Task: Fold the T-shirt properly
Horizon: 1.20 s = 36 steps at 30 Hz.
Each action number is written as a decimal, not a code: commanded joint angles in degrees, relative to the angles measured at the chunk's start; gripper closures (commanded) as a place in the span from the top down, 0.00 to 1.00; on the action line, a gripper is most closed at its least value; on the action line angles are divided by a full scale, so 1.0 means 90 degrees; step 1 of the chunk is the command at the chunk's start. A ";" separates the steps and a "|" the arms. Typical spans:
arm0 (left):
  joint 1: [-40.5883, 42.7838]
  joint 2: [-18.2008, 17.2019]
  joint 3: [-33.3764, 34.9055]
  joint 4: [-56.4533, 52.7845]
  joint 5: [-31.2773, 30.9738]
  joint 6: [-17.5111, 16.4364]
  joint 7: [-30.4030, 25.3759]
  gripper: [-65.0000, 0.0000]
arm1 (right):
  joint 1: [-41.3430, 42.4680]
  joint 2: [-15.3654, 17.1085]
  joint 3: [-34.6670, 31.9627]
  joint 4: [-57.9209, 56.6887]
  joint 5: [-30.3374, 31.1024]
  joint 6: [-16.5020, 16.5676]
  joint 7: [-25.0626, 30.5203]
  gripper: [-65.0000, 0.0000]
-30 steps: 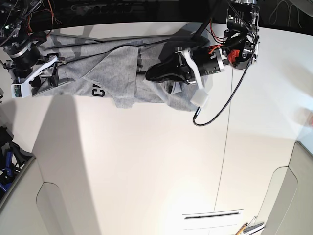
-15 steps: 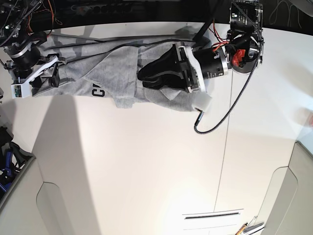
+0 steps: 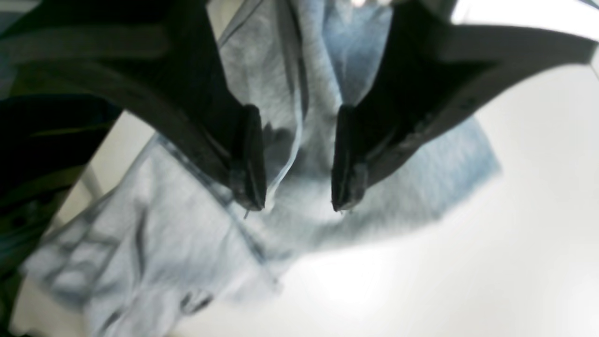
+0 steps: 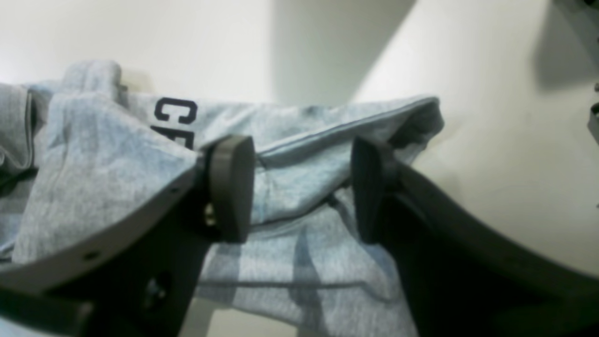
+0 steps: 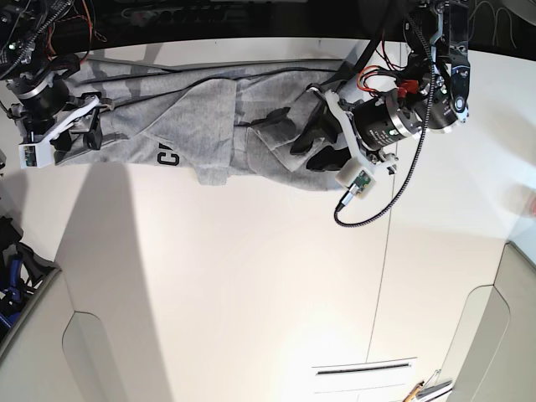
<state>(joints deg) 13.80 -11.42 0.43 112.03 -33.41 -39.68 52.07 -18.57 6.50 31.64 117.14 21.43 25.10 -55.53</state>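
between the parted pads of the left gripper [image 3: 294, 192] lies a raised fold of the heather-grey cotton t-shirt [image 5: 209, 126], ungrasped. its long axis runs away toward the right gripper [image 4: 299, 187], also open over cloth.

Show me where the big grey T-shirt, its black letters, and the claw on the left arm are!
Heather-grey cotton T-shirt [image 5: 209, 113]: base view, on its bunched middle cloth.
Black block lettering [image 4: 175, 112]: right wrist view, on the letter C.
Left claw [image 3: 297, 159]: left wrist view, midway between its open fingertips.
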 commanded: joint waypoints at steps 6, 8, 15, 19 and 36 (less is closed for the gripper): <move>-0.0097 -0.0019 0.0000 -0.0449 -0.0114 -0.0035 -0.0194 0.51 | 0.0015 0.0051 0.0029 0.0114 0.0080 0.0017 0.0170 0.50; -0.0131 -0.0019 0.0000 -0.0537 -0.0119 -0.0035 -0.0192 0.51 | 0.0015 0.0051 0.0029 0.0114 0.0092 0.0017 0.0170 0.50; -0.0216 -0.0019 0.0000 -0.0549 -0.0109 -0.0035 -0.0192 0.51 | 0.0015 0.0051 0.0029 0.0114 0.0192 0.0017 0.0170 0.50; -0.0372 -0.0019 0.0000 -0.0549 -0.0039 -0.0034 -0.0192 0.51 | 0.0012 0.0051 0.0029 0.0114 0.0192 0.0017 0.0170 0.50; -0.0316 -0.0017 0.0714 -0.0719 -0.0192 -0.0035 0.0053 0.25 | 0.0015 0.0051 0.0029 0.0114 0.0192 0.0017 0.0170 0.50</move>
<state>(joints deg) 11.44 -11.44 6.90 104.73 -34.04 -39.68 53.54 -18.57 6.50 31.64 117.14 22.48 25.08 -55.53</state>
